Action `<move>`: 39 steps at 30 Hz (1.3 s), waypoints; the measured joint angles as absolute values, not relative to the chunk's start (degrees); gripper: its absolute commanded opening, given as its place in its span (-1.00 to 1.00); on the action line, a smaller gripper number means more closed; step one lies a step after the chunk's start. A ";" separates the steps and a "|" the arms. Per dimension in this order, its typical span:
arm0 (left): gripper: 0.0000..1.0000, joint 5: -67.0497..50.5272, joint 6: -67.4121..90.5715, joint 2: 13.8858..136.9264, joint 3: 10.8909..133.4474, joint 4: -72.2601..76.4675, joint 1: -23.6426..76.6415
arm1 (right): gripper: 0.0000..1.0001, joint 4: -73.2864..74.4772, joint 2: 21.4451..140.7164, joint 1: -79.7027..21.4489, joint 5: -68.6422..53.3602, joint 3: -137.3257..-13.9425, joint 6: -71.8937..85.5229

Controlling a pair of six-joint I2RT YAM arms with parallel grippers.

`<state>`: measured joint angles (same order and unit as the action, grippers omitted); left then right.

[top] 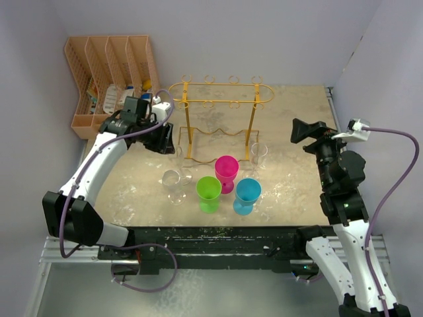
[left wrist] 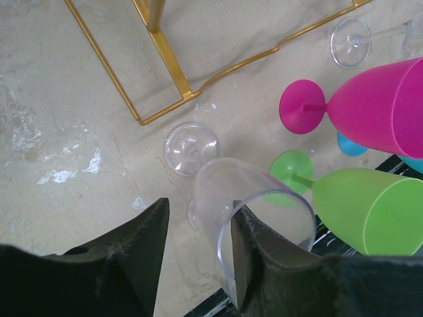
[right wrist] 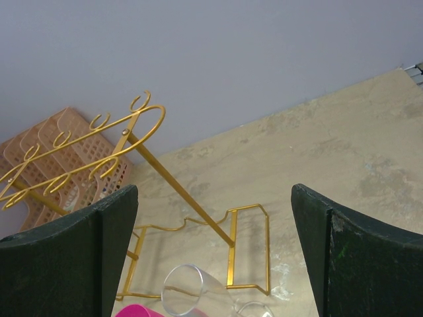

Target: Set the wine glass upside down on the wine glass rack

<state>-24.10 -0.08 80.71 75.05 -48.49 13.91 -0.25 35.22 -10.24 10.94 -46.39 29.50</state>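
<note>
The left claw (left wrist: pixel 201 210), part open about the wine glass (left wrist: pixel 254 198), is best closed gently and squarely; the right claw (right wrist: pixel 213 191) is spread wide

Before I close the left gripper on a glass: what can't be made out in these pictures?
- Left wrist view: whether one finger touches the clear glass; its see-through wall overlaps that finger.
- Top view: left gripper fingers, too small and dark to separate.
- Left wrist view: blue glass, mostly behind the pink glass.
- Right wrist view: rack's second post, behind a finger of the right gripper.
</note>
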 measured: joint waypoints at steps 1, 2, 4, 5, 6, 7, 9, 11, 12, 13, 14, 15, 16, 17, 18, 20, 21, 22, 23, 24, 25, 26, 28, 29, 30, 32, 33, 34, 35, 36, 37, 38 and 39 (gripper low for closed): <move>-0.21 -23.79 -0.08 80.71 74.94 -48.53 14.04 | 1.00 -0.32 35.22 -10.24 10.94 -46.39 29.50; -0.33 -23.59 -0.08 80.66 74.83 -48.49 14.09 | 1.00 -0.32 35.20 -10.24 10.94 -46.39 29.50; -0.53 -22.90 -0.16 80.55 74.65 -48.69 14.28 | 1.00 -0.32 35.20 -10.24 10.94 -46.39 29.50; -0.65 -22.48 -0.16 80.47 74.63 -48.80 14.33 | 1.00 -0.32 35.18 -10.24 10.94 -46.39 29.50; -0.79 -21.96 -0.19 80.36 74.54 -48.88 14.33 | 1.00 -0.32 35.11 -10.24 10.96 -46.39 29.45; -0.93 -21.15 -0.71 80.20 74.48 -48.90 14.33 | 1.00 -0.32 35.07 -10.24 10.98 -46.39 29.41; -1.00 -20.51 -0.56 80.09 74.46 -49.25 14.31 | 1.00 -0.30 34.85 -10.24 11.00 -46.39 29.39; -1.00 -19.18 -1.13 80.01 74.46 -49.95 14.55 | 1.00 -0.34 34.72 -10.24 11.00 -46.39 29.36; -1.00 -18.65 -1.15 79.90 74.46 -50.13 14.57 | 1.00 -0.34 34.63 -10.24 11.00 -46.39 29.36; -1.00 -17.80 -1.19 79.68 74.46 -50.52 14.57 | 1.00 -0.32 34.61 -10.24 11.00 -46.39 29.36; -1.00 -16.88 -1.32 79.31 74.50 -50.87 14.57 | 1.00 -0.34 34.59 -10.24 11.00 -46.39 29.36; -1.00 -15.92 -1.52 78.89 74.70 -51.42 14.57 | 1.00 -0.34 34.61 -10.24 10.98 -46.39 29.36; -1.00 -14.85 -1.76 78.43 75.20 -52.18 14.57 | 1.00 -0.34 34.61 -10.24 10.98 -46.39 29.36; -1.00 -13.58 -2.15 77.89 76.12 -53.17 14.57 | 1.00 -0.34 34.63 -10.24 10.96 -46.39 29.36; -1.00 -12.47 -2.55 77.28 77.17 -53.95 14.57 | 1.00 -0.36 34.74 -10.24 10.96 -46.39 29.36; -1.00 -9.54 -3.14 75.57 79.81 -55.18 14.57 | 1.00 -0.36 35.03 -10.24 10.90 -46.39 29.36; -1.00 -8.05 -3.70 74.52 81.21 -55.57 14.57 | 1.00 -0.36 35.20 -10.24 10.90 -46.39 29.36; -1.00 -6.68 -4.23 73.52 82.61 -55.96 14.57 | 1.00 -0.40 35.38 -10.24 10.87 -46.39 29.36; -1.00 -5.15 -4.84 72.31 84.34 -56.25 14.57 | 1.00 -0.40 35.59 -10.24 10.87 -46.39 29.36; -1.00 -3.64 -5.80 70.85 86.46 -56.27 14.57 | 1.00 -0.40 35.88 -10.24 10.87 -46.39 29.36; -1.00 -2.59 -6.63 69.63 87.94 -55.92 14.57 | 1.00 -0.43 36.05 -10.24 10.85 -46.39 29.36; -1.00 -1.41 -8.10 67.44 90.00 -54.57 14.55 | 1.00 -0.49 36.42 -10.24 10.74 -46.41 29.36; -1.00 -0.16 -9.72 65.01 92.66 -52.82 14.55 | 0.99 -0.51 37.04 -10.24 10.31 -46.68 29.30; -1.00 0.56 -10.90 64.01 94.43 -51.75 14.57 | 0.98 -0.54 37.34 -10.24 9.82 -46.98 29.26; -1.00 1.39 -12.34 63.24 96.53 -50.33 14.57 | 0.98 -0.51 37.91 -10.24 9.17 -47.55 29.12; -1.00 3.01 -15.53 62.24 99.59 -46.00 14.59 | 0.97 -0.51 38.74 -10.24 7.49 -48.86 28.75; -1.00 3.73 -17.56 61.65 100.12 -42.78 14.59 | 0.97 -0.58 39.09 -10.24 6.48 -49.58 28.51; -1.00 4.36 -19.75 60.93 99.98 -39.29 14.59 | 0.97 -0.58 39.46 -10.24 5.41 -50.37 28.18; -1.00 4.89 -22.04 60.23 99.31 -35.97 14.59 | 0.97 -0.56 39.77 -10.24 4.32 -51.03 27.81; -1.00 5.06 -24.32 59.42 97.89 -31.83 14.59 | 0.97 -0.56 39.92 -10.24 3.07 -51.66 27.46; -1.00 5.17 -27.14 58.37 95.88 -27.09 14.59 | 0.97 -0.60 39.99 -10.24 1.89 -52.21 27.22; -1.00 5.06 -29.30 57.63 94.08 -23.18 14.59 | 0.97 -0.62 39.99 -10.24 0.58 -52.73 26.92; -1.00 4.64 -31.83 56.75 91.42 -17.82 14.59 | 0.97 -0.84 39.97 -10.24 -0.86 -53.17 26.70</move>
<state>4.64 -31.83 56.75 91.42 -17.82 14.59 -0.84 39.97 -10.24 -0.86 -53.17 26.70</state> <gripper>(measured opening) 0.058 0.986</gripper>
